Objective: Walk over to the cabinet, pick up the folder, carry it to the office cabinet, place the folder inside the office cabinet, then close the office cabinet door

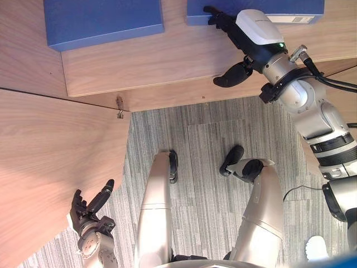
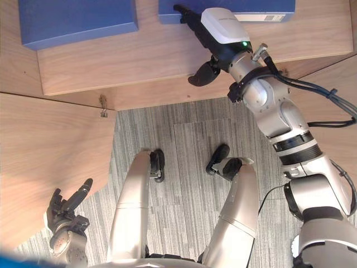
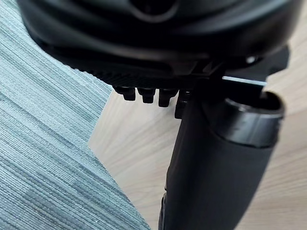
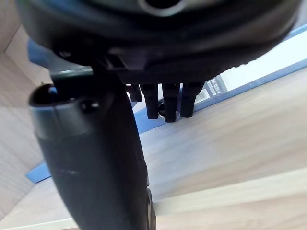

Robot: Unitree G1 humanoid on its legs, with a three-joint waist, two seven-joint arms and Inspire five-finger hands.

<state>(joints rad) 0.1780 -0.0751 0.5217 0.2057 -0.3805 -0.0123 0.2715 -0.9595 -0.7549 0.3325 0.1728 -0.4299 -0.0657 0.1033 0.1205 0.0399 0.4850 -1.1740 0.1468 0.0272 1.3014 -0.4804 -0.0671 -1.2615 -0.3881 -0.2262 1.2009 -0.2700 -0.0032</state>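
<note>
A blue folder with a white label lies flat on the wooden cabinet shelf at the upper right. My right hand reaches over the shelf, its straight fingers resting on the folder's near edge and its thumb hanging apart below; it is open. My left hand hangs low beside the open wooden cabinet door, fingers relaxed and open, holding nothing.
A second blue folder lies on the same shelf to the left. A small metal fitting sits at the door's corner. Grey striped carpet runs in front of the cabinet. A wooden panel flanks the right arm.
</note>
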